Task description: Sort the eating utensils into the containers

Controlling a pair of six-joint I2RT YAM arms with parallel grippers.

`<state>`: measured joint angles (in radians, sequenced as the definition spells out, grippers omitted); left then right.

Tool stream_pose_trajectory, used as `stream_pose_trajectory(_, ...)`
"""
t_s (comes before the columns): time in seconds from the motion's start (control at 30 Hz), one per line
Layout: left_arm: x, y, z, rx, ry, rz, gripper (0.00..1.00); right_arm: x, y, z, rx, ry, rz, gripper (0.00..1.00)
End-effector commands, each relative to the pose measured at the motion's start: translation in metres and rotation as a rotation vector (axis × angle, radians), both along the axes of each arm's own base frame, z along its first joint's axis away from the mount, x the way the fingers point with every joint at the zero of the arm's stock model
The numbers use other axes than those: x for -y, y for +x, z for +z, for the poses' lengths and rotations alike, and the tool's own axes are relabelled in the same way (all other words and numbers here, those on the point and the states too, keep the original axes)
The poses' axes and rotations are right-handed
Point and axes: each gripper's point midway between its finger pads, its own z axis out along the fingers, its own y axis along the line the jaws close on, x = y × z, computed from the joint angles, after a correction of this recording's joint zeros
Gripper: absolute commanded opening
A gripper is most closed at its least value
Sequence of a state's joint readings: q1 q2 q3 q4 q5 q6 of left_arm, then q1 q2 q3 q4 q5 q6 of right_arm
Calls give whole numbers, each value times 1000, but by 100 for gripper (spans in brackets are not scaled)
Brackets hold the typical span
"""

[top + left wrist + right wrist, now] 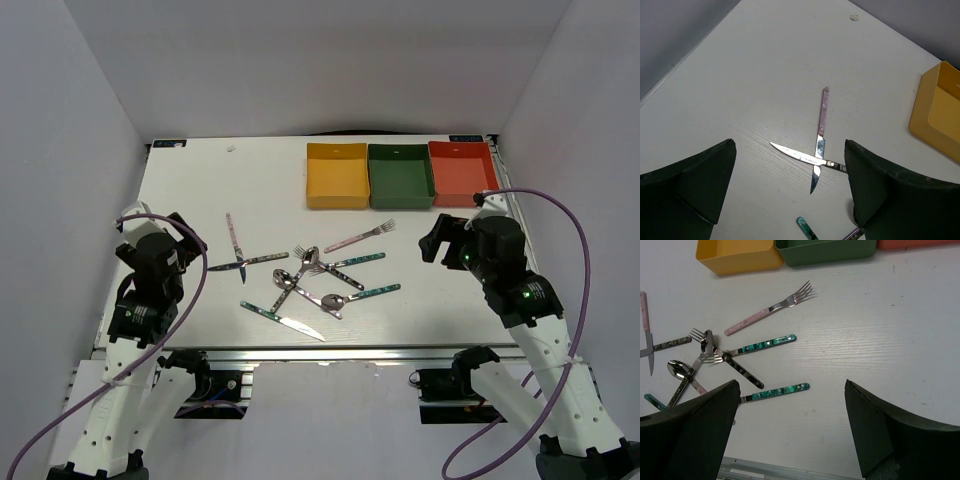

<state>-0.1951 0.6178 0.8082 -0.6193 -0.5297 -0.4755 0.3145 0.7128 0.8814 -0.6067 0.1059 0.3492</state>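
Several utensils lie scattered mid-table. A pink-handled knife (234,240) (822,120) is crossed by a dark-handled knife (250,261) (795,154). To their right are a pink-handled fork (360,237) (765,314), a pile of spoons and forks (305,275), a teal-handled piece (372,292) (777,391) and a front knife (285,320). The yellow bin (337,175), dark green bin (401,175) and red-orange bin (462,172) stand in a row at the back right, all looking empty. My left gripper (185,240) (789,160) is open left of the crossed knives. My right gripper (440,240) (791,385) is open, right of the pile.
The table's front edge has a metal rail (330,352). A small scrap (232,149) (854,18) lies at the back left. White walls close in the table at the back and both sides. Purple cables loop beside each arm.
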Motion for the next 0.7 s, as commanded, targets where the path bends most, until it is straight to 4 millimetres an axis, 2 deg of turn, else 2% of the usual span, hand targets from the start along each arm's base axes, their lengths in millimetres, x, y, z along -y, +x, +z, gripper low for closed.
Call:
stream_pose_trajectory(0.0,2,3,2,11,-6,-7,98,2,2,14,38,23,-24,89)
stream_pose_trajectory(0.23,4,7,-5,3,-3,-21,98,-14,2,22,73,101,33,89)
stream_pose_trajectory(0.3,20,16,-14,-6,-15,-108,98,-20,2,18,63,129,55,89)
stream_pose_trajectory(0.47,56,36,-21,-26,-88,-276,98,-28,0,10,16,140,90,89)
stream_pose_trajectory(0.5,72,44,-32,-76,-127,-341,98,-27,0,8,13,139,88,89)
stream_pose_trajectory(0.53,82,51,-27,-74,-145,-380,98,-28,-2,7,14,142,94,89)
stream_pose_trajectory(0.6,100,65,-31,-97,-173,-441,98,-31,-3,4,12,150,109,89)
stream_pose_trajectory(0.67,130,79,-44,-169,-139,-502,98,-36,-4,1,5,162,134,89)
